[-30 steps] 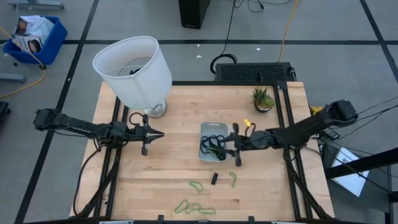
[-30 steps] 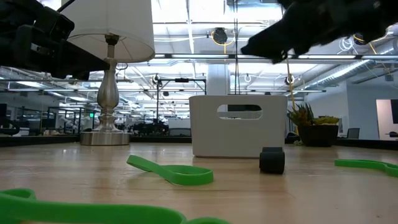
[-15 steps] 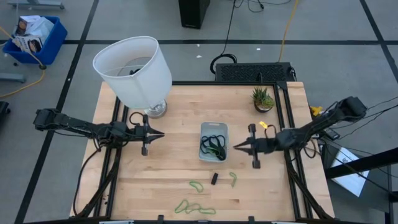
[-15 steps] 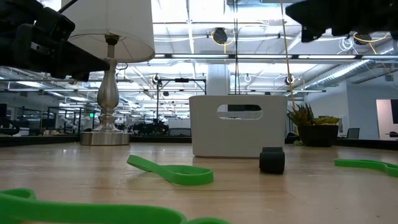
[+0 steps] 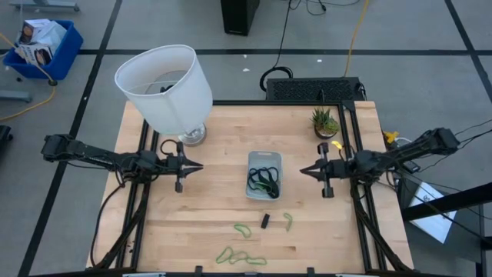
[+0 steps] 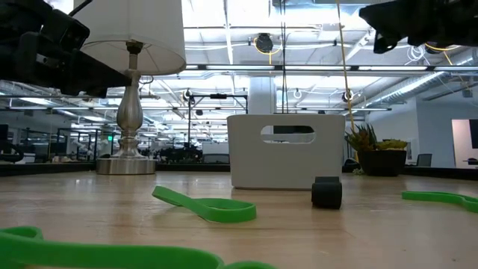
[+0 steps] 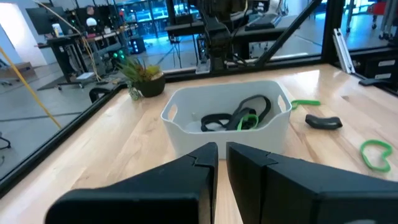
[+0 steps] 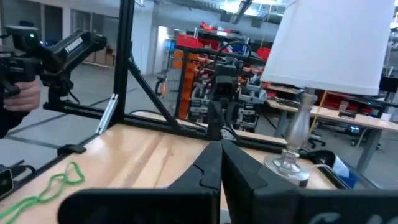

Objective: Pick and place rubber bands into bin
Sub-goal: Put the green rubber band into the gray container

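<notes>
We see the bin [image 5: 264,174] mid-table with black and green bands [image 5: 263,179] inside; more green bands [image 5: 240,256] lie near the front edge. Our right gripper [image 5: 304,171] hovers just right of the bin, jaws closed and empty. Our left gripper [image 5: 198,165] waits beside the lamp [image 5: 165,88], jaws nearly closed, empty.

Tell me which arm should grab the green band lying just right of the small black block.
Right. The right gripper hovers beside the bin, closer to that green band than the left gripper, which waits near the lamp with the bin between.
</notes>
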